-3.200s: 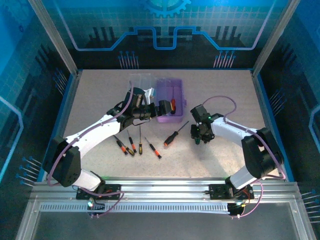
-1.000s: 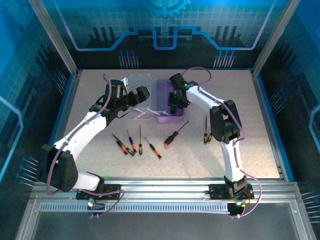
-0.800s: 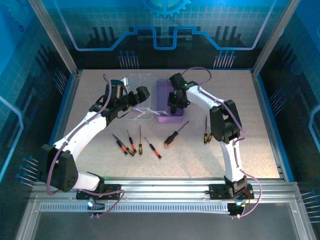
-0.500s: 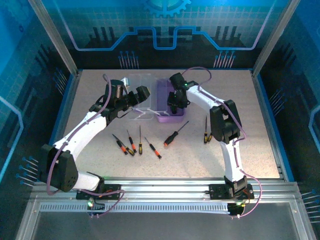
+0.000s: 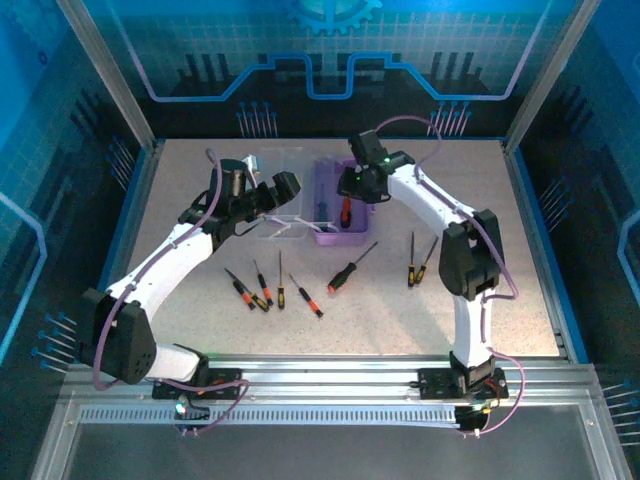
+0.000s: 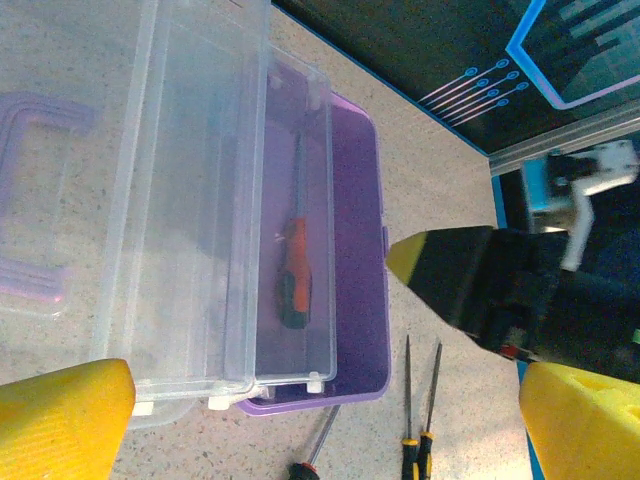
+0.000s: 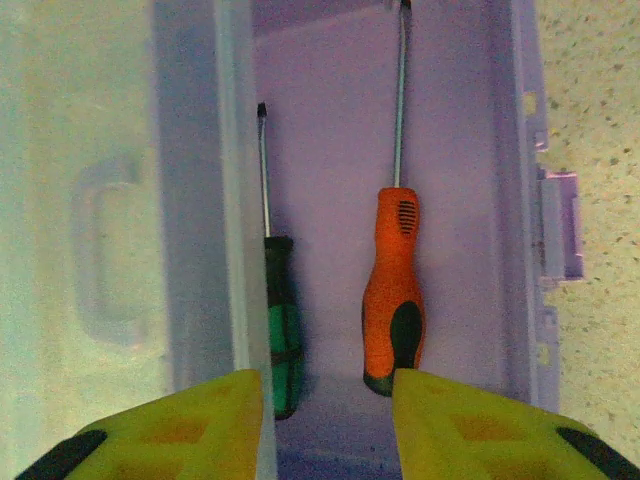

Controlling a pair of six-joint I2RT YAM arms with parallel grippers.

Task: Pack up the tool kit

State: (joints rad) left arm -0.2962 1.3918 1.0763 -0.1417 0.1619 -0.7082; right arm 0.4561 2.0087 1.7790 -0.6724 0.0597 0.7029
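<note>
The tool kit's purple case (image 5: 352, 232) stands open at the back middle, its clear lid (image 5: 276, 165) folded out to the left. Inside lie an orange-black screwdriver (image 7: 393, 300) and a green-handled one (image 7: 283, 340), side by side on the purple floor (image 7: 330, 130). My right gripper (image 7: 328, 420) hovers open just above their handles, nothing between its fingers. My left gripper (image 5: 287, 196) hangs wide open over the lid (image 6: 190, 200). Several loose screwdrivers (image 5: 262, 287) lie in front of the case, one larger red-black one (image 5: 350, 267) among them.
Two slim screwdrivers (image 5: 418, 260) lie side by side right of the case, beside the right arm's forearm. The lid's purple handle (image 6: 35, 200) rests on the table at the left. Blue frame walls border the table.
My right gripper has risen and drawn back toward the far end of the case, its elbow swinging right and uncovering a second screwdriver there. The left arm has moved to the left.
</note>
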